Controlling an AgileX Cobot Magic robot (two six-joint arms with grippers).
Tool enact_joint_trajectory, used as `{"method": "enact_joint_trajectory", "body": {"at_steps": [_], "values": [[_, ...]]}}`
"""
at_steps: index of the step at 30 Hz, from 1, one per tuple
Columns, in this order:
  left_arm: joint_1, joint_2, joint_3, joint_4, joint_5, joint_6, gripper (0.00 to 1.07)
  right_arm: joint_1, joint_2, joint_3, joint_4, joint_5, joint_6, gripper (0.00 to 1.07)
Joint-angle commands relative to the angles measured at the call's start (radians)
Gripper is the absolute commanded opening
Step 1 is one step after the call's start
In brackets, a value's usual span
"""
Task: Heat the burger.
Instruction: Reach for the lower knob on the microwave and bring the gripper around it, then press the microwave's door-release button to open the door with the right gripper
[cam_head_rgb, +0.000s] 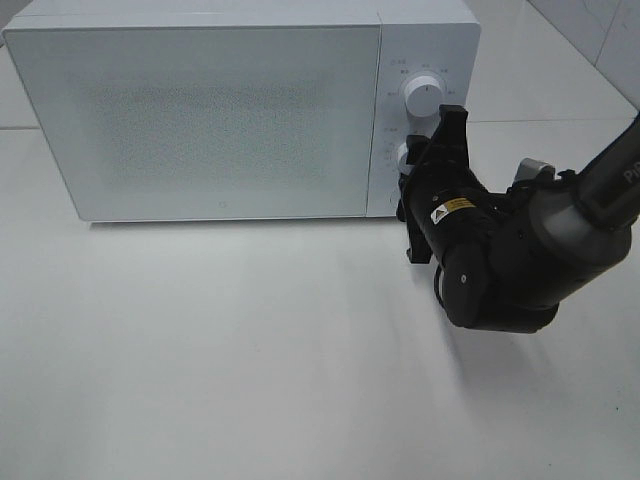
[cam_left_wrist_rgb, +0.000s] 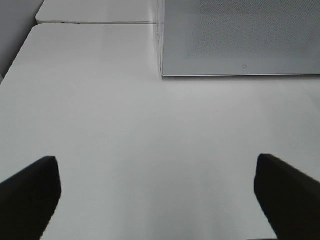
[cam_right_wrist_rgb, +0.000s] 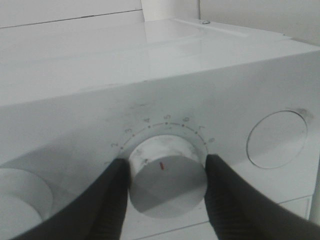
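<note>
White timer knob (cam_right_wrist_rgb: 167, 176) clamped between right gripper (cam_right_wrist_rgb: 167, 169) fingers; dial-setting judged in hand. Next: firm, slip-free twist; left gripper (cam_left_wrist_rgb: 156, 167) wide, empty.

A white microwave (cam_head_rgb: 240, 110) — door (cam_head_rgb: 190, 130) shut, numbered knob (cam_right_wrist_rgb: 167, 182) — stands on a pale table (cam_head_rgb: 250, 380).

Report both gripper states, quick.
Left gripper: open, holding nothing.
Right gripper: closed on the numbered knob.
</note>
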Motion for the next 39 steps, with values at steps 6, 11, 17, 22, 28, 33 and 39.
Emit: {"method": "enact_joint_trajectory", "body": {"at_steps": [6,11,17,22,28,33,39], "values": [[0.002,-0.019,0.0,-0.003,-0.013,-0.002,0.98,-0.002,-0.004,0.035,-0.036,-0.188,-0.051,0.66],[0.002,-0.019,0.0,-0.003,-0.013,-0.002,0.98,-0.002,-0.009,0.041,-0.064,-0.187,-0.061,0.74],[0.002,-0.019,0.0,-0.003,-0.013,-0.002,0.98,-0.002,-0.079,0.108,-0.134,-0.091,-0.14,0.75],[0.002,-0.019,0.0,-0.003,-0.013,-0.002,0.98,-0.002,-0.143,0.167,-0.178,-0.027,-0.215,0.75],[0.002,-0.019,0.0,-0.003,-0.013,-0.002,0.98,-0.002,-0.272,0.25,-0.238,0.196,-0.421,0.75],[0.002,-0.019,0.0,-0.003,-0.013,-0.002,0.98,-0.005,-0.381,0.263,-0.234,0.472,-0.706,0.75],[0.002,-0.019,0.0,-0.003,-0.013,-0.002,0.98,-0.005,-0.467,0.261,-0.233,0.639,-0.958,0.75]]}}
